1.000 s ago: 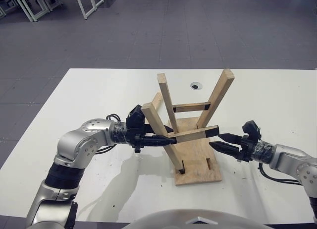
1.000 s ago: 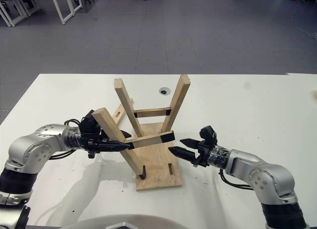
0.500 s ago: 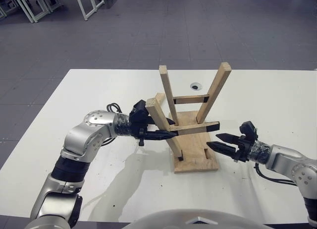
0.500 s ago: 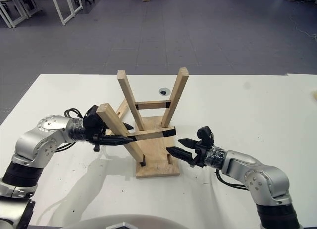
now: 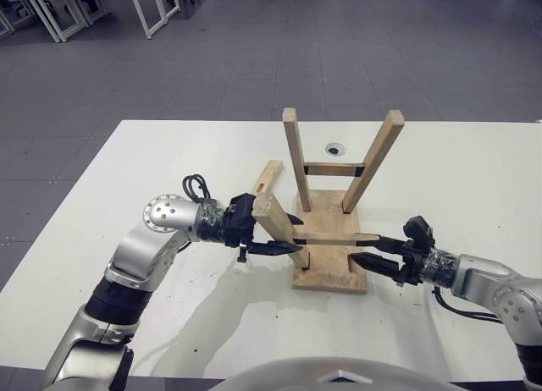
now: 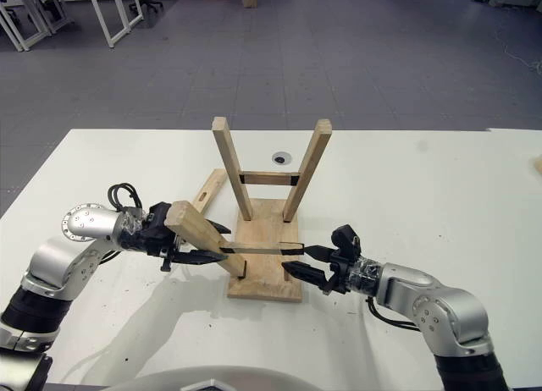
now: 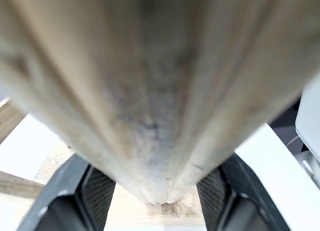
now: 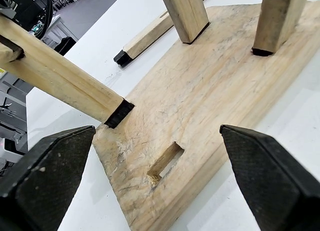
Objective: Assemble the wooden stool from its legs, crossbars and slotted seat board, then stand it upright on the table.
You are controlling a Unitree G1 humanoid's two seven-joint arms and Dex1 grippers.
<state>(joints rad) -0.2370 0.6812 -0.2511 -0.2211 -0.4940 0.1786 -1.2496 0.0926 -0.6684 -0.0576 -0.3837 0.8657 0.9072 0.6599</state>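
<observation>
The slotted seat board (image 5: 334,222) lies flat on the white table. Two legs (image 5: 296,158) (image 5: 373,161) stand upright in its far slots, joined by a crossbar (image 5: 333,168). My left gripper (image 5: 290,241) is shut on a third leg (image 5: 275,220), which leans with its foot at the board's near left slot. A thin crossbar (image 5: 334,240) runs from that leg to the right. Its black tip (image 8: 119,113) hangs well above the board beside an empty slot (image 8: 166,159). My right gripper (image 5: 366,250) is open at that tip, holding nothing.
A loose leg (image 5: 265,178) lies on the table left of the board, behind my left gripper. A round cable hole (image 5: 336,145) sits beyond the stool. The table's near edge runs close under both arms.
The board still lies flat, and the far legs still stand upright. My left gripper has turned its leg, and my right gripper has stayed near the crossbar's tip.
</observation>
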